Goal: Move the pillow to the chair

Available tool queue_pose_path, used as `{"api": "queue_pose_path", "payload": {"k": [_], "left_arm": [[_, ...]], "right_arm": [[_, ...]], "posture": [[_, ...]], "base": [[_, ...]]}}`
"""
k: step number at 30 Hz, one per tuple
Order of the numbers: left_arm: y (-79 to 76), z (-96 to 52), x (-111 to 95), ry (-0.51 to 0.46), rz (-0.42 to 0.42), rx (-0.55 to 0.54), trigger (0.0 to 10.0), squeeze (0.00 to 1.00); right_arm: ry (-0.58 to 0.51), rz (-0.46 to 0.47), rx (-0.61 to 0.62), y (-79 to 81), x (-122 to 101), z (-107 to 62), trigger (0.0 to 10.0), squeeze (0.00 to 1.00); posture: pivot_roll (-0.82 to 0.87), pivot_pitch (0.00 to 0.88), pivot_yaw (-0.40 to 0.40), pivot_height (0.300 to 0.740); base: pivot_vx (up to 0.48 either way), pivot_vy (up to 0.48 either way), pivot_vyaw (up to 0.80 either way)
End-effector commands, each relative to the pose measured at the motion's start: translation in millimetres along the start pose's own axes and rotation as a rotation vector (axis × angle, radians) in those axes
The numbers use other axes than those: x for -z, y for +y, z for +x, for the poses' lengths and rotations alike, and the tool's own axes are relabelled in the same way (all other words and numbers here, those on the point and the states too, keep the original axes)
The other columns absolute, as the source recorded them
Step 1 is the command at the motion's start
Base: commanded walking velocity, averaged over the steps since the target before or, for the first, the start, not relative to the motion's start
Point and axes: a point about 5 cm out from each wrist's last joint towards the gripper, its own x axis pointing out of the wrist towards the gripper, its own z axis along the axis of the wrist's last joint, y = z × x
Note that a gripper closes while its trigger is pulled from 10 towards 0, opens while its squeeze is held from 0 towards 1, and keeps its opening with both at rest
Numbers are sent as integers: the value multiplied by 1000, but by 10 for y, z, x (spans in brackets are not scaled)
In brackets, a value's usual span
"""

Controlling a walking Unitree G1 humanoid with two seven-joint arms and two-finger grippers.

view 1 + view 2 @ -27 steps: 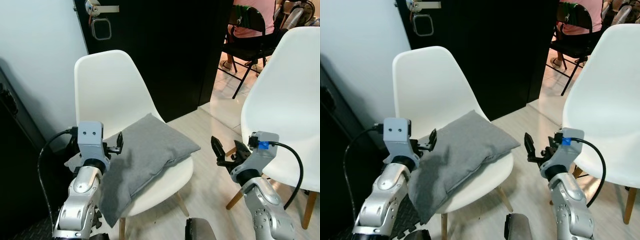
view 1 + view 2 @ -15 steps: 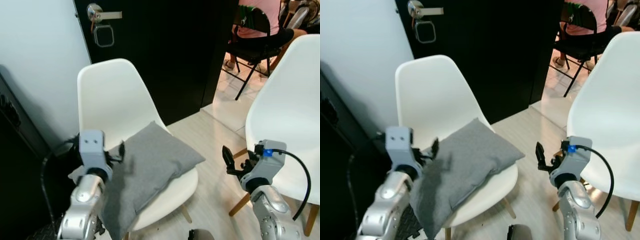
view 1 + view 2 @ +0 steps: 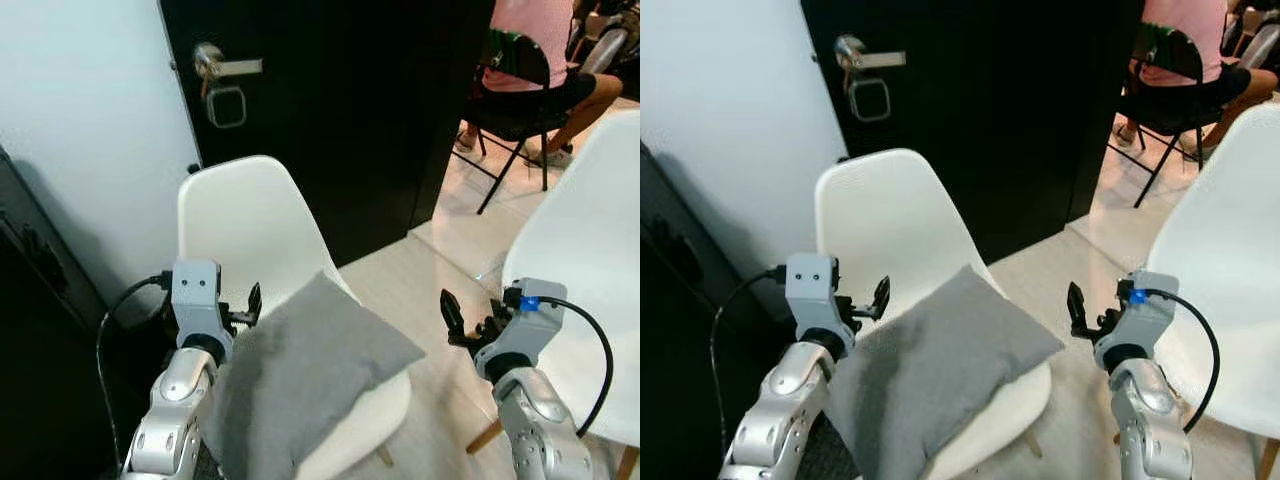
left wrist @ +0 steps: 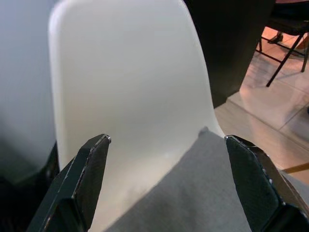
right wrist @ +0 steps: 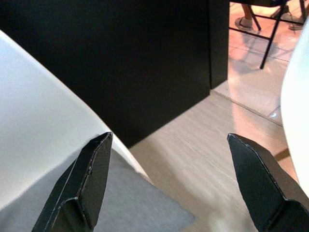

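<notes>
On the seat of the chair (image 3: 250,225) lies the pillow (image 3: 310,375), flat, with one corner over the front edge at about 7 o'clock, so the placing looks done. At 9 o'clock of the pillow the left gripper (image 3: 248,305) hovers just beside its edge, fingers wide and holding nothing. At 3 o'clock, apart from the pillow, the right gripper (image 3: 462,322) is also wide and empty. I judge both stand off so the pillow rests by itself.
</notes>
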Motion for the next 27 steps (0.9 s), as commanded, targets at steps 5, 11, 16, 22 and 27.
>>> {"api": "queue_pose_path", "payload": {"k": [5, 11, 16, 22, 27], "left_arm": [[25, -1, 29, 10, 22, -4, 10000, 0], [25, 19, 50, 16, 20, 1, 10000, 0], [22, 25, 71, 22, 23, 12, 10000, 0], [20, 35, 86, 25, 18, 20, 10000, 0], [13, 37, 96, 24, 15, 24, 10000, 0]], "right_arm": [[0, 5, -1, 9, 33, 6, 10000, 0], [0, -1, -10, 19, 40, 21, 10000, 0], [5, 0, -10, 26, 59, 18, 10000, 0], [12, -8, -13, 30, 65, 21, 10000, 0], [38, -9, -19, 51, 76, 35, 10000, 0]], "posture": [[-52, 26, 16, 691], [-53, 16, 15, 716], [-57, 8, 19, 740], [-61, 2, 21, 740], [-63, 0, 21, 740]], "base": [[0, 0, 0], [0, 0, 0], [0, 0, 0], [0, 0, 0], [0, 0, -320]]}}
